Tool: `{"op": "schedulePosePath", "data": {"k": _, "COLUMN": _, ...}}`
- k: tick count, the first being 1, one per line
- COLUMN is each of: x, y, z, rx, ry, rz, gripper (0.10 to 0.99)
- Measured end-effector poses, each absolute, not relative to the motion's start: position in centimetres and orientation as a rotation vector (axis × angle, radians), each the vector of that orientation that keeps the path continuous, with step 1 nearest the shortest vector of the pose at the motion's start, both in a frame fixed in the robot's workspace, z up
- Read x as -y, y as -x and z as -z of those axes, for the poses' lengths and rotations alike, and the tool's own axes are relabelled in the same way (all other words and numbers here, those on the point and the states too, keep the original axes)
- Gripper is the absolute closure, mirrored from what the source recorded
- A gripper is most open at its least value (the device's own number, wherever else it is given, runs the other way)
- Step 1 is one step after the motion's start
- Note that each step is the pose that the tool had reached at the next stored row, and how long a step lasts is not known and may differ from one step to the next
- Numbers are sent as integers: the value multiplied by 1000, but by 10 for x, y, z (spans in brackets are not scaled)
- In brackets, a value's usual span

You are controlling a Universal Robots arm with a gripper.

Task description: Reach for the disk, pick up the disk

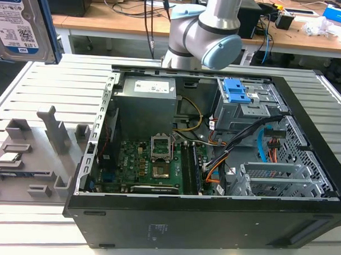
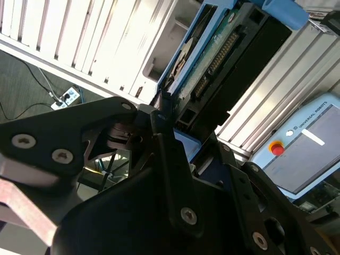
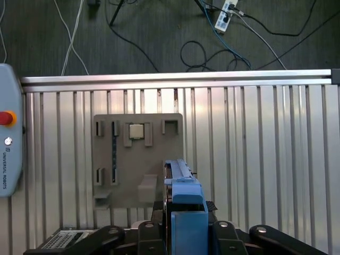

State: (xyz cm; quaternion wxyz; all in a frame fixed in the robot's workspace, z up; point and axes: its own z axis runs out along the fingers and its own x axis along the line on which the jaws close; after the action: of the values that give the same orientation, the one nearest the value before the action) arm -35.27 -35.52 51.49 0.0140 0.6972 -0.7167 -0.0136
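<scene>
Exterior view: the flat silver-grey disk (image 1: 20, 21), white-and-blue labelled and blue-bracketed, hangs in the air at the view's upper left, long axis near vertical, label facing the camera. In the first wrist view, the black gripper (image 3: 183, 226) clamps it edge-on over the grey slotted plastic tray (image 3: 138, 159) on the ribbed aluminium table (image 3: 255, 159).

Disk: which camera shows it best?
The exterior view: the disk shows its labelled face, at that view's upper left, partly cut off by the frame. The first wrist view shows it edge-on, blue bracket toward the camera. The second wrist view shows its circuit-board side and bracket at a slant.
</scene>
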Motion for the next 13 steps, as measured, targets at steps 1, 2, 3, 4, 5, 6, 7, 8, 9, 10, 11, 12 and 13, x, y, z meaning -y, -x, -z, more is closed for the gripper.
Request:
{"op": "schedulePosePath", "data": {"k": 1, "x": 355, "y": 350, "z": -515, "rx": 2232, "ry": -2171, "rz": 42, "gripper": 718}}
{"op": "schedulePosePath", "data": {"k": 2, "x": 355, "y": 346, "z": -515, "rx": 2232, "ry": -2171, "rz": 42, "gripper": 718}}
{"op": "schedulePosePath", "data": {"k": 3, "x": 355, "y": 344, "z": -515, "rx": 2231, "ry": -2171, "rz": 42, "gripper": 718}}
{"op": "schedulePosePath", "data": {"k": 4, "x": 355, "y": 341, "z": -515, "rx": 2232, "ry": -2171, "rz": 42, "gripper": 718}}
{"op": "schedulePosePath", "data": {"k": 5, "x": 355, "y": 338, "z": -515, "rx": 2232, "ry": -2171, "rz": 43, "gripper": 718}}
{"op": "schedulePosePath", "data": {"k": 6, "x": 355, "y": 336, "z": -515, "rx": 2231, "ry": -2171, "rz": 43, "gripper": 718}}
{"op": "schedulePosePath", "data": {"k": 7, "x": 355, "y": 332, "z": -515, "rx": 2231, "ry": -2170, "rz": 43, "gripper": 718}}
{"op": "schedulePosePath", "data": {"k": 8, "x": 355, "y": 328, "z": -515, "rx": 2231, "ry": -2170, "rz": 43, "gripper": 718}}
{"op": "schedulePosePath", "data": {"k": 9, "x": 355, "y": 325, "z": -515, "rx": 2231, "ry": -2170, "rz": 43, "gripper": 718}}
{"op": "schedulePosePath", "data": {"k": 10, "x": 355, "y": 323, "z": -515, "rx": 2231, "ry": -2170, "rz": 43, "gripper": 718}}
{"op": "schedulePosePath", "data": {"k": 11, "x": 355, "y": 320, "z": -515, "rx": 2231, "ry": -2170, "rz": 43, "gripper": 718}}
{"op": "schedulePosePath", "data": {"k": 12, "x": 355, "y": 318, "z": -515, "rx": 2231, "ry": -2170, "rz": 43, "gripper": 718}}
{"op": "schedulePosePath", "data": {"k": 13, "x": 354, "y": 314, "z": -515, "rx": 2231, "ry": -2170, "rz": 43, "gripper": 718}}
